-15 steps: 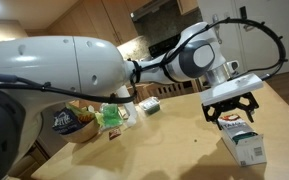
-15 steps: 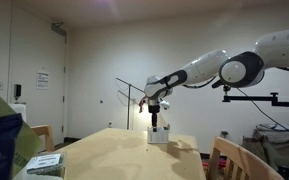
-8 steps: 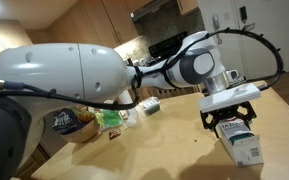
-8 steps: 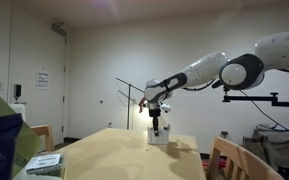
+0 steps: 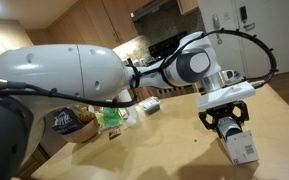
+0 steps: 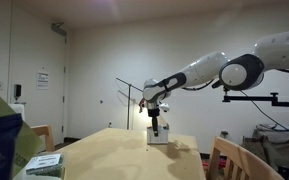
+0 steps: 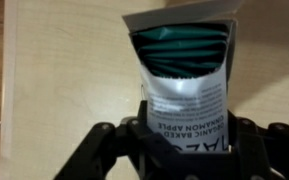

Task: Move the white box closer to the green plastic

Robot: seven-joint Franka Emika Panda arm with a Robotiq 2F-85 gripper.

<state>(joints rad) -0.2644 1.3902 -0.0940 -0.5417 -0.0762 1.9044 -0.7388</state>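
The white box (image 5: 246, 150) with a dark green end and printed text lies on the wooden table at its right side; it also shows in an exterior view (image 6: 158, 137) and in the wrist view (image 7: 184, 85). My gripper (image 5: 228, 126) is down over the box's far end and straddles it. In the wrist view the gripper (image 7: 189, 140) has one finger close along each side of the box; I see no squeeze. It also shows in an exterior view (image 6: 154, 124). The green plastic packet (image 5: 110, 118) lies far off at the table's other side.
Beside the green packet lie a dark snack bag (image 5: 66, 122) and a small box (image 5: 148, 104). Kitchen cabinets stand behind the table (image 5: 174, 140). A chair back (image 6: 232, 158) stands near the table's edge, and a blue snack bag (image 6: 2, 135) looms close to that camera.
My gripper has come down from just above the white box until its fingers straddle the box. The box has moved slightly.
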